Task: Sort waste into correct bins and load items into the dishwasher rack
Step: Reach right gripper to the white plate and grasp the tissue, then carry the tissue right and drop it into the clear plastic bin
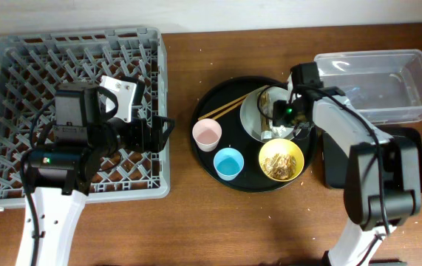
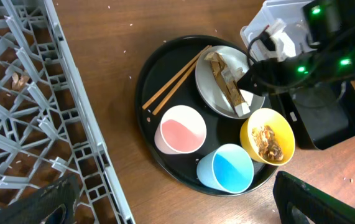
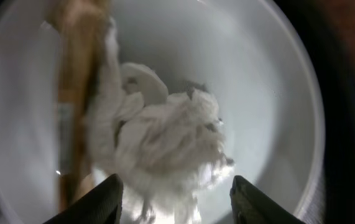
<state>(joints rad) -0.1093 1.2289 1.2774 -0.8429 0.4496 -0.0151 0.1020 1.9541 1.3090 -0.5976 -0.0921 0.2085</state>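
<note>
The round black tray (image 1: 249, 182) holds a pink cup (image 1: 207, 134), a blue cup (image 1: 229, 162), a yellow bowl (image 1: 281, 160) with noodle leftovers, chopsticks (image 1: 225, 109) and the pale plate (image 1: 253, 118). My right gripper (image 3: 174, 183) is open, low over the plate (image 3: 264, 74), one finger on either side of the crumpled white paper (image 3: 165, 137). A golden-brown scrap (image 3: 74, 93) lies beside the paper. My left gripper (image 2: 177, 205) is open and empty at the right edge of the grey dishwasher rack (image 1: 18, 59), left of the cups (image 2: 180, 129).
The clear tub (image 1: 377, 85) stands at the back right. The flat black tray (image 1: 414, 148) lies in front of it, partly under my right arm. Small crumbs dot the wooden table around the round tray.
</note>
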